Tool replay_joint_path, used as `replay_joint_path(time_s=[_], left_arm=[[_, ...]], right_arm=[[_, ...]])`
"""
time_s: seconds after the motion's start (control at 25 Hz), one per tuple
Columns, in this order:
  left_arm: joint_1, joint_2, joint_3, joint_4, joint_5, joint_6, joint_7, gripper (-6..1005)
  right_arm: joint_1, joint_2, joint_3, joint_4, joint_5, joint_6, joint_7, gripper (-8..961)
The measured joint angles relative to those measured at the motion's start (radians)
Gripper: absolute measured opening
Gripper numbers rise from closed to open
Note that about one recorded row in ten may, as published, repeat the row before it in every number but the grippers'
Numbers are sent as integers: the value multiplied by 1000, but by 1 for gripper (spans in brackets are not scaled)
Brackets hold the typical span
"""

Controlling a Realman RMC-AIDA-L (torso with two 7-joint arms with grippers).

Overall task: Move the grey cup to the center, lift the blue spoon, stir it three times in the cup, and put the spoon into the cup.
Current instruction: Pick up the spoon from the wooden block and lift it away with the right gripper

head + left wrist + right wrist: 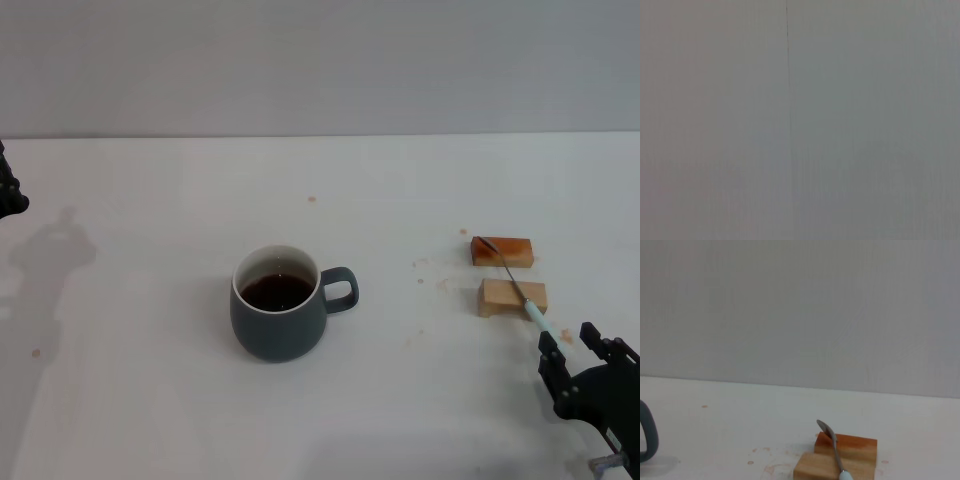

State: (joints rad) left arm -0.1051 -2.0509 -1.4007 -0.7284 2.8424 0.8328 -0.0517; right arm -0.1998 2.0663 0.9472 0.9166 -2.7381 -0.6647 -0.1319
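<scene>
Two task things lie well apart on the white table (150, 400). Largest, the grey cup (280, 318) stands near the middle, handle toward the robot's right, holding dark liquid; it looks heavy and glazed, so likely slippery. Two wooden blocks (512, 297) prop the blue spoon (512, 284), light, stiff and slim, best pinched at its pale handle. The right gripper (572, 355) sits just beside that handle, jaws apart. The left gripper (8, 190) is parked at the table's edge; I cannot tell its jaws.

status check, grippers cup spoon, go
Right gripper open, just short of blue spoon handle tip. Spoon lies across two wooden blocks. Grey cup mid-table, untouched. Left gripper parked at table's left edge.
</scene>
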Motion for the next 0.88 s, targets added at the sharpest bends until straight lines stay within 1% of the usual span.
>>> replay_joint_path(time_s=[0.56,0.88], left_arm=[[14,-2,4,-20,0,0,1,-2],[27,-3,3,-36,0,0,1,-2]], right_arm=[[6,0,-14,-3,-5,1,0,466],[25,1,-15,-19,-6,25,0,467]])
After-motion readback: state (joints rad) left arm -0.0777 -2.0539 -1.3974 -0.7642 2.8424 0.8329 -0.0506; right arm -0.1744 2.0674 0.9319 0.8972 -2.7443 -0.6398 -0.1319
